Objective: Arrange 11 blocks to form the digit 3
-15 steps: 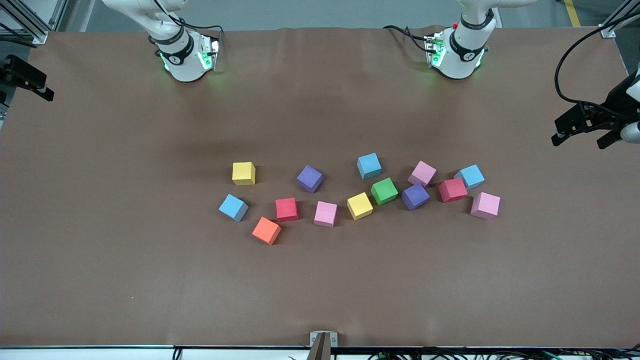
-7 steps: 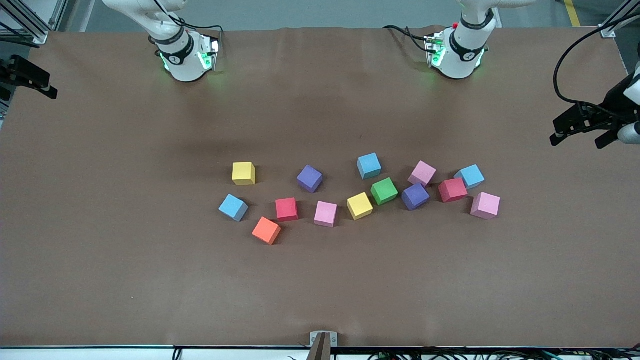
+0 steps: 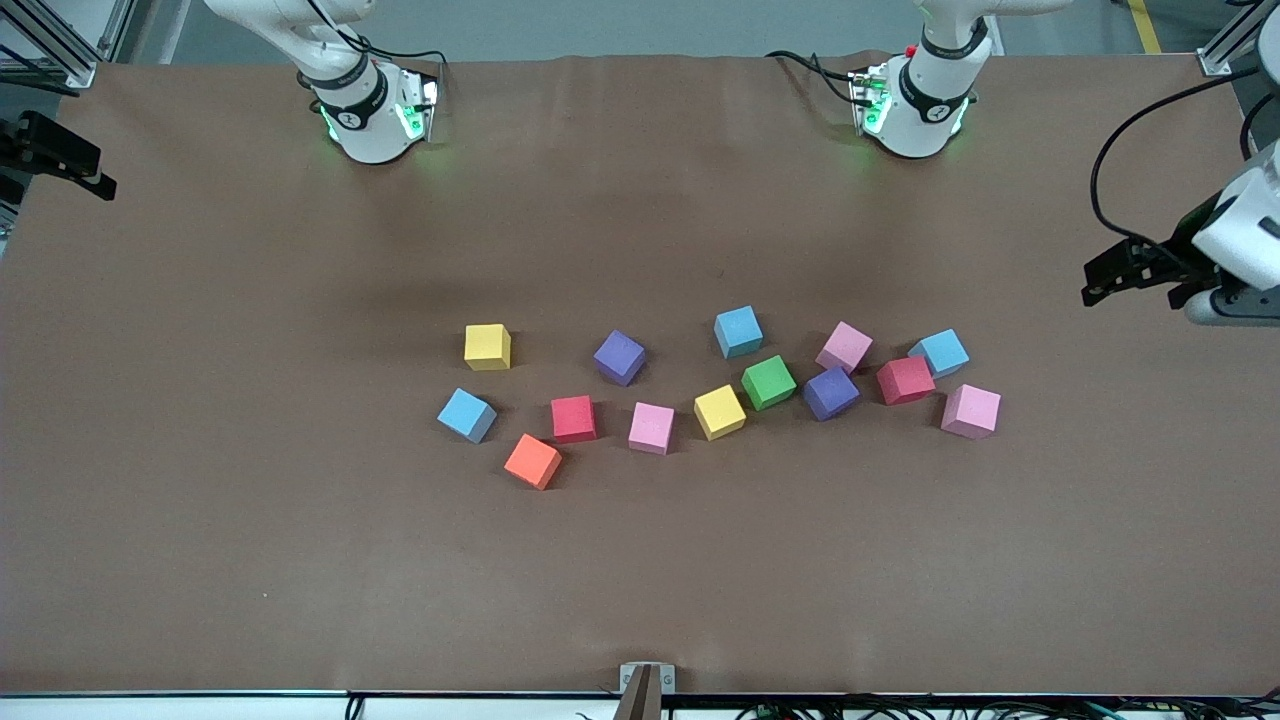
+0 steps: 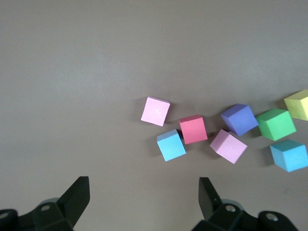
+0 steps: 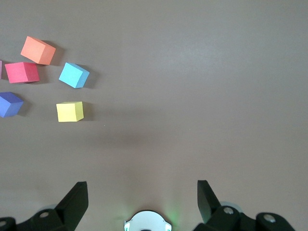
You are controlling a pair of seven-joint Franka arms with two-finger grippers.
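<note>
Left tool [image 3: 1135,272]: jaws wide, empty, touching nothing; hangs over the worktop [image 3: 200,560] edge at the left arm's end. Over the last second it has shifted a little inward from that edge, toward the blocks. Judged: the approach to a first pick is starting.

Right tool [image 3: 62,160]: jaws wide, empty; over the worktop edge at the right arm's end; this arm waits.

Blocks: all loose in a ragged band across the mid-worktop, none moved in that second. Nearest the left arm's end: pink block [image 3: 970,411], blue block [image 3: 939,352] and red block [image 3: 905,380], touching or nearly so. Toward the right arm's end: yellow block [image 3: 487,346], second blue block [image 3: 466,414], orange block [image 3: 533,461]. Green cube [image 3: 768,382] sits mid-band.

Digit 3: not begun; no bars formed.
</note>
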